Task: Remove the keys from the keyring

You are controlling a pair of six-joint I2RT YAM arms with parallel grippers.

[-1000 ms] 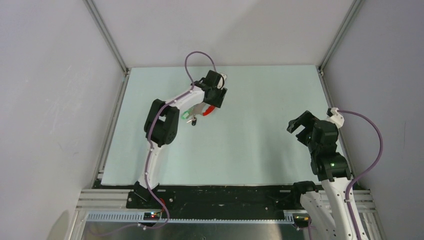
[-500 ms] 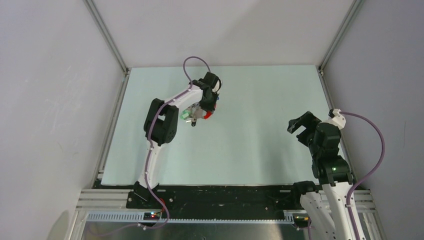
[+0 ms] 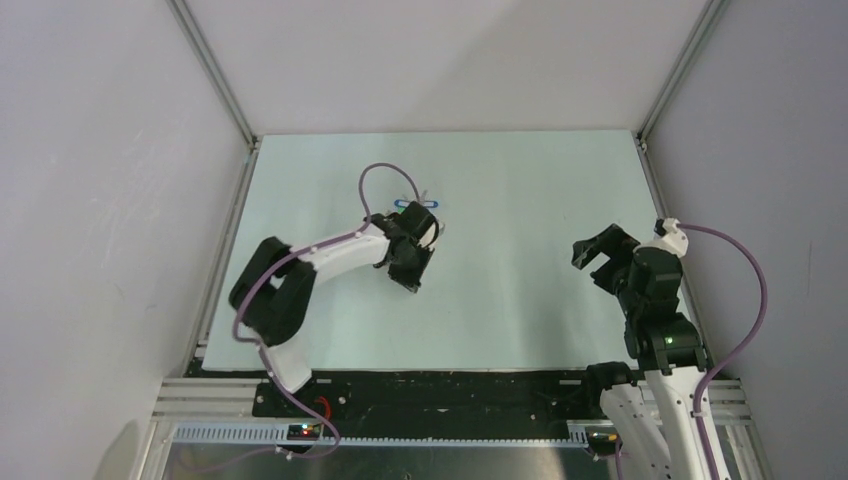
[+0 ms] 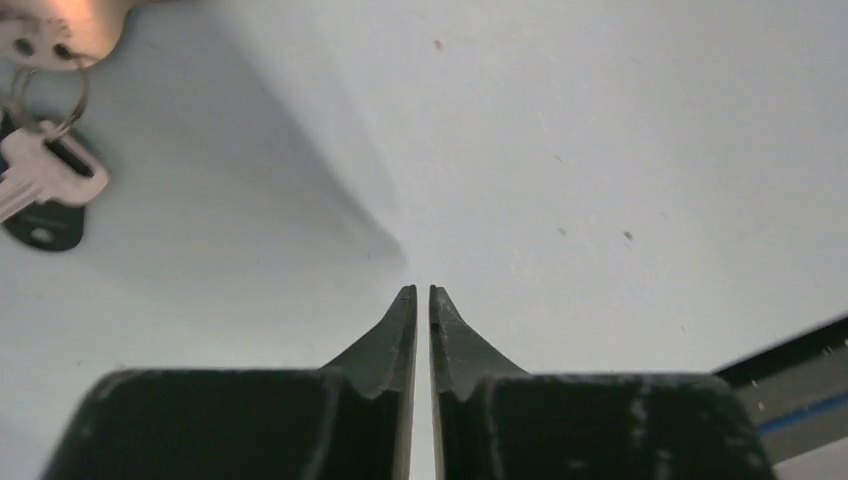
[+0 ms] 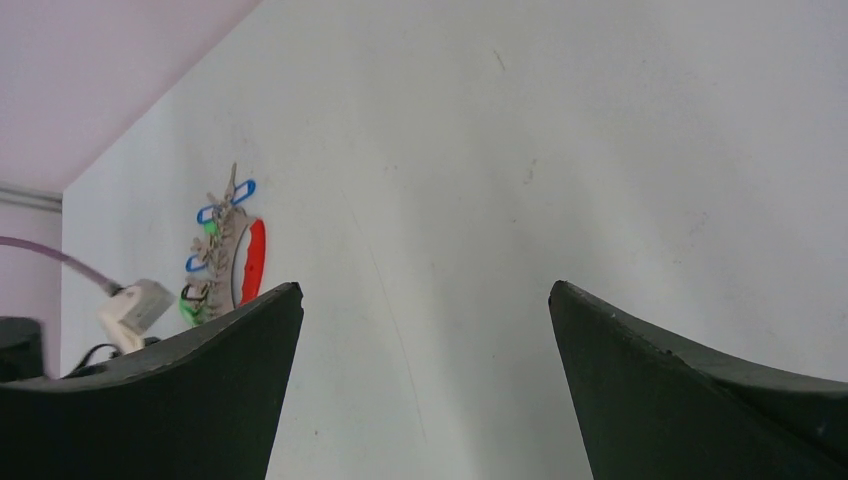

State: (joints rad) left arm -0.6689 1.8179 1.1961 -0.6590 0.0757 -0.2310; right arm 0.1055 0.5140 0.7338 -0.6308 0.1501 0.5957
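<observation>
The keys (image 5: 222, 248), silver with blue and green tags, lie in a cluster on the table at the far left of the right wrist view, with the red keyring (image 5: 254, 261) beside them. In the top view only a blue tag and key tip (image 3: 416, 204) show behind my left arm; the red ring is hidden there. My left gripper (image 3: 411, 277) (image 4: 422, 291) is shut and empty, just near of the cluster. One silver key (image 4: 38, 166) on a small wire ring lies at its upper left. My right gripper (image 3: 598, 252) (image 5: 425, 290) is open and empty, far to the right.
The pale table mat (image 3: 520, 300) lies under both arms, with grey enclosure walls on three sides. The black front edge (image 4: 800, 362) of the table shows at the left wrist view's lower right. A purple cable (image 3: 372, 185) loops over the left wrist.
My left gripper, which had the red ring and keys at it farther back, has swung nearer and is shut on nothing; the keys lie behind it. The right arm barely moved.
</observation>
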